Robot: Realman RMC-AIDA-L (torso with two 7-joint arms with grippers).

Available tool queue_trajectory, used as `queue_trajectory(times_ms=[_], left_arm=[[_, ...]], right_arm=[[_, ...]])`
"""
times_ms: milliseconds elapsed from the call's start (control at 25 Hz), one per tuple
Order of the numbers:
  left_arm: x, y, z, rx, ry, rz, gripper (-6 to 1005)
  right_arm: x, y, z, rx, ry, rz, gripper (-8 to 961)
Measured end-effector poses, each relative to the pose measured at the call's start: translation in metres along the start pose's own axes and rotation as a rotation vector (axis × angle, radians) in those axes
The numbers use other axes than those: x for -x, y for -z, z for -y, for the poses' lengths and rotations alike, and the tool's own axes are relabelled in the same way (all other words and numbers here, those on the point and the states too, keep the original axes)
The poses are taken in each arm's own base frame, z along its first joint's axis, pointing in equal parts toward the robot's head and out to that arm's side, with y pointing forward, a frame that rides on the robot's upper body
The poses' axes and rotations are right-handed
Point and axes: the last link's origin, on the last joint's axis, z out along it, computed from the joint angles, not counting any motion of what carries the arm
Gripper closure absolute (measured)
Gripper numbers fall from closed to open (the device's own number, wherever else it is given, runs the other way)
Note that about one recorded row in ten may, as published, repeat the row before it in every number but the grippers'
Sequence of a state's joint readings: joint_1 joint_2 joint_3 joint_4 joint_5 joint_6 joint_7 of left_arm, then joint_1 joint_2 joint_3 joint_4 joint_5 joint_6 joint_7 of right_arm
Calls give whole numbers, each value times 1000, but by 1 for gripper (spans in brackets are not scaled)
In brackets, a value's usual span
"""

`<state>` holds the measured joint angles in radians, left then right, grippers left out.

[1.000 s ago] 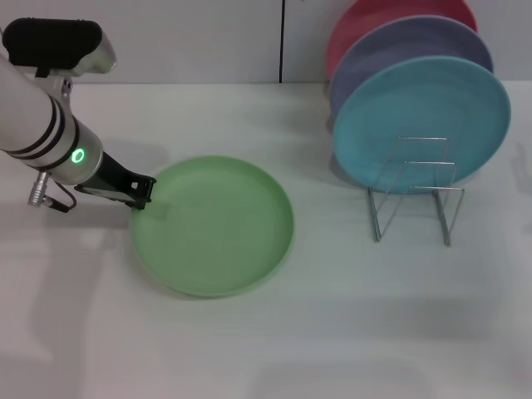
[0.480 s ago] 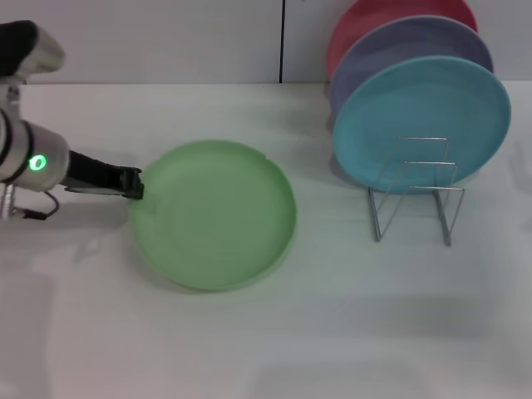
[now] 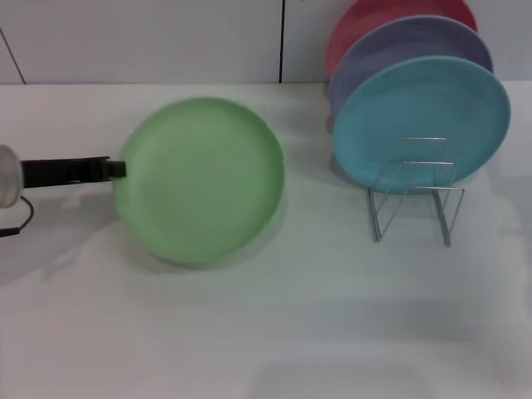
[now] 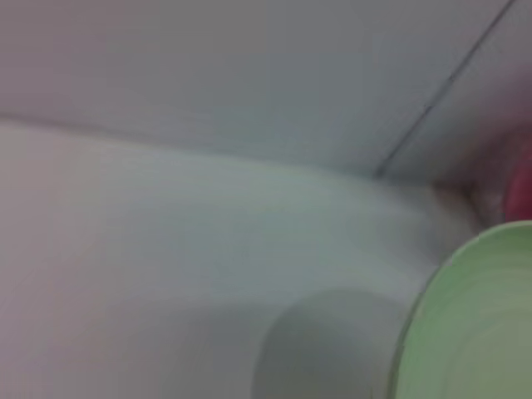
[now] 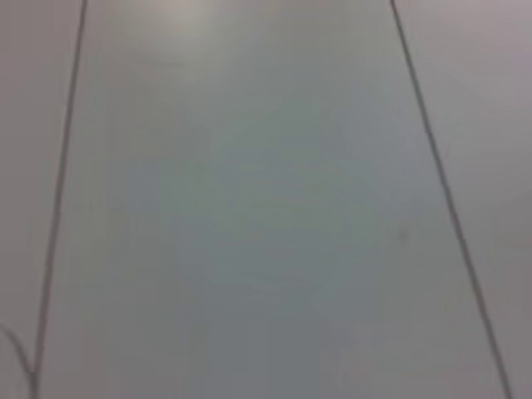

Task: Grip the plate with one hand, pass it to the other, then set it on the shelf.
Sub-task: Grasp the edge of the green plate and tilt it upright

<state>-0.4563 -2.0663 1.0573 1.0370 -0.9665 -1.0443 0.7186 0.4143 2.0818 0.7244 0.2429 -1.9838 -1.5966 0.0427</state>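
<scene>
The light green plate [image 3: 199, 179] is lifted off the white table and tilted up, left of centre in the head view. My left gripper [image 3: 116, 169] is shut on its left rim, with the arm reaching in from the left edge. The plate's rim also shows in the left wrist view [image 4: 474, 324]. The silver wire shelf [image 3: 416, 195] stands at the right. My right gripper is out of view; its wrist view shows only a plain grey surface.
A turquoise plate [image 3: 421, 120], a lavender plate [image 3: 399, 46] and a red plate [image 3: 374, 17] stand upright in the rack's back slots. The white table [image 3: 274, 316] stretches in front, with a wall behind.
My left gripper has lifted the green plate off the table and tilted it upright. The arm has drawn back to the left and up.
</scene>
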Motion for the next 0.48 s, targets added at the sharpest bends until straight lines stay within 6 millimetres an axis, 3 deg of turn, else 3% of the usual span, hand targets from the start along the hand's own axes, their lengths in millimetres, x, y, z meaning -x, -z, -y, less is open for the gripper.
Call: queue_trajectory(times_ms=[480], left_arm=[[40, 14, 27, 77, 6, -386, 969]], right_arm=[[3, 1, -45, 148, -111, 10, 260]])
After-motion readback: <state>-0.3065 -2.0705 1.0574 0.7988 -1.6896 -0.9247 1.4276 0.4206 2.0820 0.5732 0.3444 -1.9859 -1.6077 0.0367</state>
